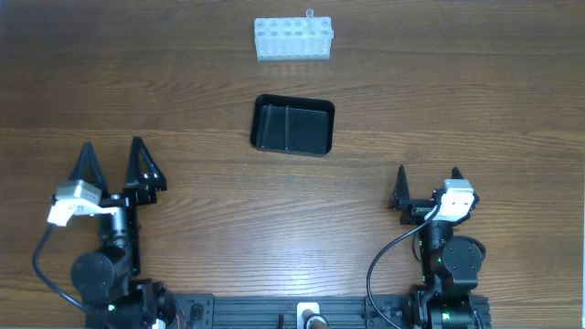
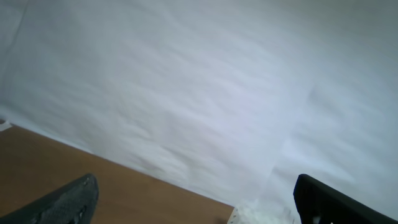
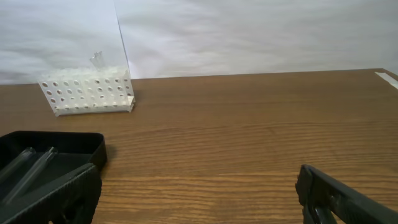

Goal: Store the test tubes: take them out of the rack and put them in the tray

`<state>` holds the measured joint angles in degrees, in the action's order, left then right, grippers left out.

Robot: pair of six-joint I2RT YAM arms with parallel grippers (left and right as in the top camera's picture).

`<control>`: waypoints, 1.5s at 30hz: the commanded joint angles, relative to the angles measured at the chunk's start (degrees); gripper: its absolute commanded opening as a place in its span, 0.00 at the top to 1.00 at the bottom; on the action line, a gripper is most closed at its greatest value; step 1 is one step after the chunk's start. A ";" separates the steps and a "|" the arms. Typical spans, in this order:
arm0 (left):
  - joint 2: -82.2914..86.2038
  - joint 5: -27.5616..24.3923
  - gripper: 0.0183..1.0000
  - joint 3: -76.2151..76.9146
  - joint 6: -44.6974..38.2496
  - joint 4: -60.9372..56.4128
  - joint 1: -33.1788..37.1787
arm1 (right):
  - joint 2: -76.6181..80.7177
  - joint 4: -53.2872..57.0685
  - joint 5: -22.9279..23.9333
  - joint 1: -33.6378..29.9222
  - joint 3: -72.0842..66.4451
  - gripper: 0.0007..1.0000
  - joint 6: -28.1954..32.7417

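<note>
A white test tube rack (image 1: 292, 39) stands at the far side of the wooden table, with one clear tube (image 1: 310, 15) upright near its right end. In the right wrist view the rack (image 3: 87, 92) and that tube (image 3: 97, 60) stand beyond the black tray (image 3: 93, 149), where clear tubes (image 3: 28, 167) lie flat. The tray (image 1: 292, 146) sits mid-table, in front of the rack. My left gripper (image 1: 111, 144) is open and empty near the left front. My right gripper (image 1: 428, 171) is open and empty at the right front, well short of the tray.
Bare wood surrounds the tray and rack on all sides. A white wall (image 2: 205, 81) rises behind the table's far edge. Both arm bases (image 1: 302, 311) line the front edge.
</note>
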<state>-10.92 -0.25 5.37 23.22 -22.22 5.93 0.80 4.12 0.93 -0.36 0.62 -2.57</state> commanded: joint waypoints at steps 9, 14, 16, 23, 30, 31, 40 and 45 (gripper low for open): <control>10.75 4.04 0.00 -5.03 -0.46 12.09 0.31 | -0.52 0.17 -0.46 -0.31 -0.31 0.01 0.02; 10.73 4.66 0.00 -5.03 -0.50 18.45 -0.02 | -0.52 0.17 -0.46 -0.31 -0.31 0.01 0.02; 10.75 4.61 0.00 -5.03 -0.50 21.31 -0.74 | -0.52 0.17 -0.46 -0.31 -0.31 0.01 0.02; 10.75 3.04 0.00 -5.03 -8.66 26.34 -4.02 | -0.52 0.17 -0.46 -0.31 -0.31 0.01 0.02; 10.75 2.67 0.00 -5.03 -9.84 26.38 -2.67 | -0.52 0.17 -0.46 -0.31 -0.31 0.01 0.02; 10.75 2.64 0.00 -5.03 -10.51 26.38 -2.58 | -0.52 0.17 -0.46 -0.31 -0.31 0.01 0.02; 10.75 2.23 0.00 -5.03 -13.84 26.34 -2.71 | -0.52 0.17 -0.46 -0.31 -0.31 0.01 0.02; 10.75 2.23 0.00 -5.03 -13.84 26.34 -2.71 | -0.52 0.17 -0.46 -0.31 -0.31 0.01 0.02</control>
<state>-0.67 2.96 0.58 10.61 4.05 3.07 0.80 4.12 0.93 -0.34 0.62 -2.61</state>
